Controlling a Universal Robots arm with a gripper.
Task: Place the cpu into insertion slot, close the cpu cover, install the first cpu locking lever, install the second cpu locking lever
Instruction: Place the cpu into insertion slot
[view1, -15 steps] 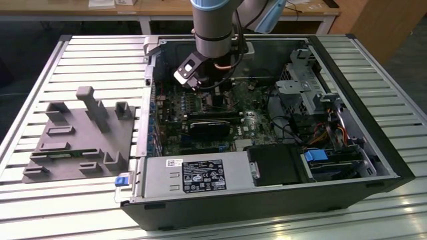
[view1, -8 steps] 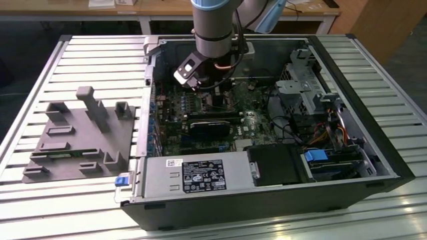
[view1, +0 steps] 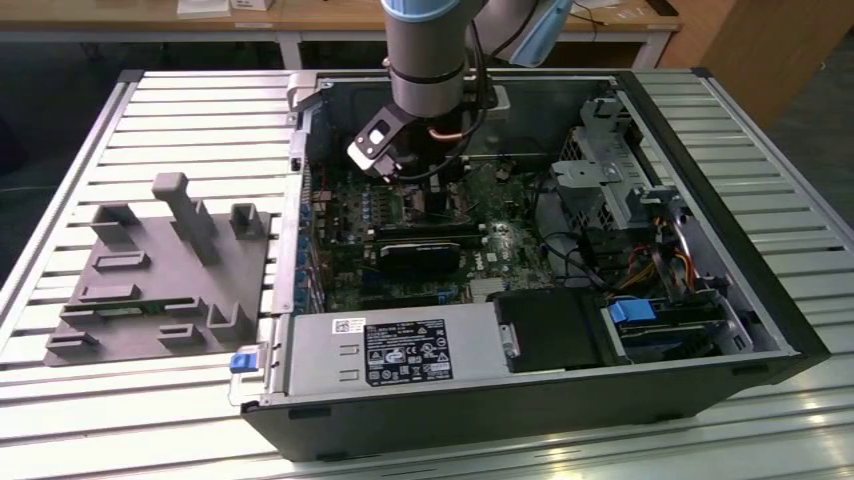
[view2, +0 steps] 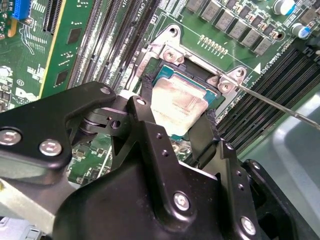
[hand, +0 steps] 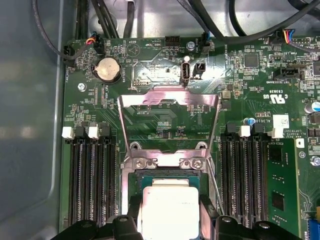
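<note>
The cpu (view2: 176, 106), a flat silver-grey square, lies in or just over the insertion slot (hand: 170, 163), whose silver rim and dark frame show around it. My gripper (view2: 178, 101) is shut on the cpu, one black finger against each of two opposite edges, as both wrist views show. The cpu cover (hand: 170, 97) stands swung up and open behind the slot, the green board visible through its window. A thin locking lever (view2: 280, 106) sticks out free beside the slot. In the exterior view the gripper (view1: 416, 178) reaches down into the open computer case (view1: 787, 320).
Long black memory slots (hand: 92, 185) flank the socket on both sides. A black rectangular module (view1: 427, 255) lies nearer the case front, beside the power supply (view1: 387, 350). Cables and a drive cage (view1: 601, 170) fill the exterior view's right. A grey fixture (view1: 160, 270) sits on the slatted table.
</note>
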